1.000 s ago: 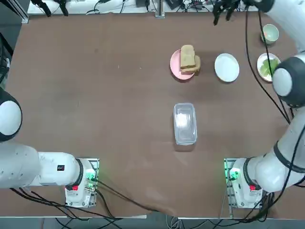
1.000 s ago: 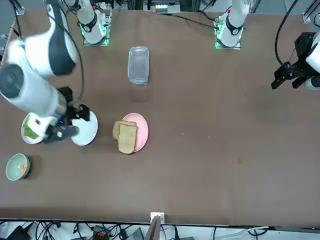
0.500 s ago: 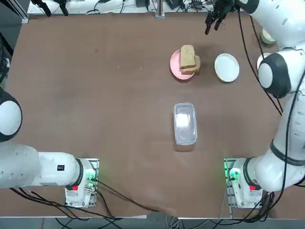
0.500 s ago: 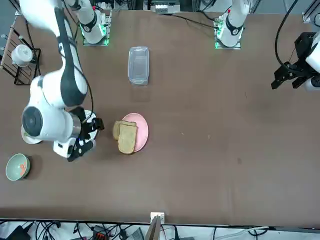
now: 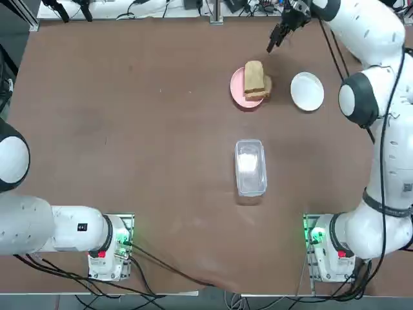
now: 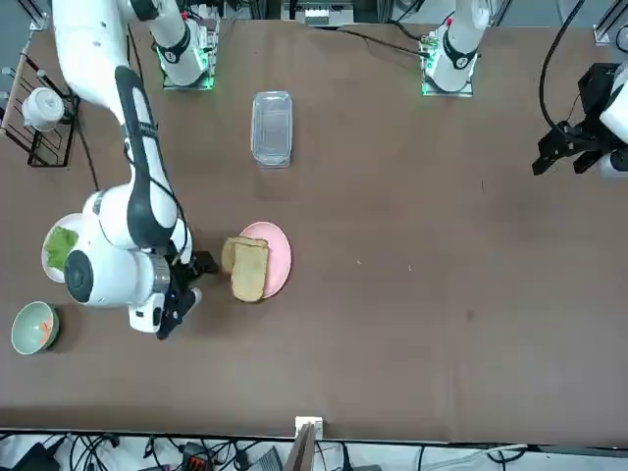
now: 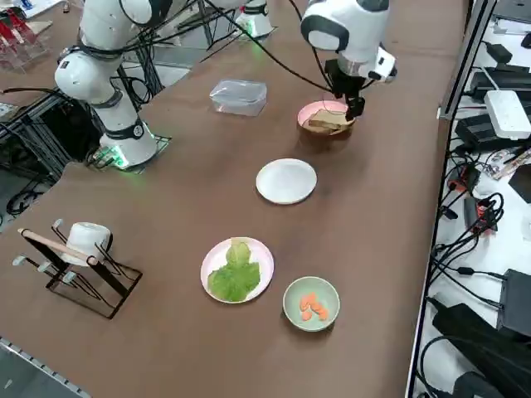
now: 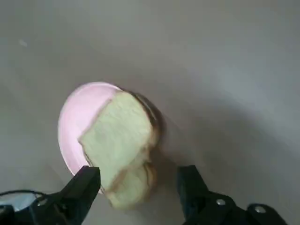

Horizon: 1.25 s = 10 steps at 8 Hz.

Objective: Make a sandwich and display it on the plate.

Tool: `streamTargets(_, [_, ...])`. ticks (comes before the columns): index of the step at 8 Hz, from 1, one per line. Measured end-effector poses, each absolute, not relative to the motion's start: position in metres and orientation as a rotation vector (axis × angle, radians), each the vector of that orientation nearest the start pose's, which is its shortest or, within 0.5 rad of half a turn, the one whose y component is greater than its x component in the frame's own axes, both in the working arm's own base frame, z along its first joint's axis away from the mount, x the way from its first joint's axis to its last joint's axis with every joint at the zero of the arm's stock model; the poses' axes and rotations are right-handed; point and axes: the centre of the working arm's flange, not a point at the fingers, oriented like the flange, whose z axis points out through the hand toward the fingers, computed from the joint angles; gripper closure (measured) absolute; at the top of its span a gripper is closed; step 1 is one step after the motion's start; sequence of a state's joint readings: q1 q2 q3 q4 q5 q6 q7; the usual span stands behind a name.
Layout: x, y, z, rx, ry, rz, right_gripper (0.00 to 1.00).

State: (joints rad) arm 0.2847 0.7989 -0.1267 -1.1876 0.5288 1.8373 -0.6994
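1. Holding the right gripper (image 8: 138, 173) above the brown tabletop (image 5: 161, 161), at about 1 o'clock from the pink plate (image 5: 237, 86) in the top view; keeping its two black fingers (image 8: 89, 187) wide apart, clear of the bread and gripping nothing.
2. Reaching from a base at about 4 o'clock on the table in the top view; bending the white-and-black right arm (image 5: 381, 90) over the upper-right part of the scene and pointing the gripper down toward the tabletop.
3. Displaying the sandwich, seen as two tan-brown bread slices, on the pink plate; stacking the upper slice (image 5: 254, 76) unevenly over the lower slice (image 5: 268, 86), exposing part of the lower one toward 4 o'clock in the top view.
4. Extending the bread past the pink plate's rim on its 3 o'clock side, while showing bare pink toward 9 o'clock; concealing whatever filling may lie between the slices.
5. Resting the small round white plate (image 5: 307, 92) on the table at 3 o'clock from the pink plate in the top view, well apart from the bread.
6. Placing the lidded clear plastic container (image 5: 250, 166) at 6 o'clock from the pink plate, in the same view.
7. Presenting green lettuce (image 7: 235, 278) on a pinkish-white plate (image 7: 263, 255) at 7 o'clock from the white plate in the right side view; setting a pale green bowl (image 7: 311, 325) of orange pieces (image 7: 312, 307) nearby, at 4 o'clock from the lettuce.
8. Standing a white mug (image 7: 85, 240) on the black wire rack (image 7: 108, 290), at about 9 o'clock from the lettuce in that side view.
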Motion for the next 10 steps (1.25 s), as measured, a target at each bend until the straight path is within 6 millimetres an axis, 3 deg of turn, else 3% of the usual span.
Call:
streamTargets(2, [0.722, 0.193, 0.267, -2.429, -0.952, 0.022, 0.0])
streamTargets(3, [0.723, 0.198, 0.258, -2.422, -0.95, 0.012, 0.0])
streamTargets(7, [0.727, 0.234, 0.25, -2.5, -0.888, -0.11, 0.0])
streamTargets(10, [0.73, 0.225, 0.236, -2.542, -0.881, -0.096, 0.0])
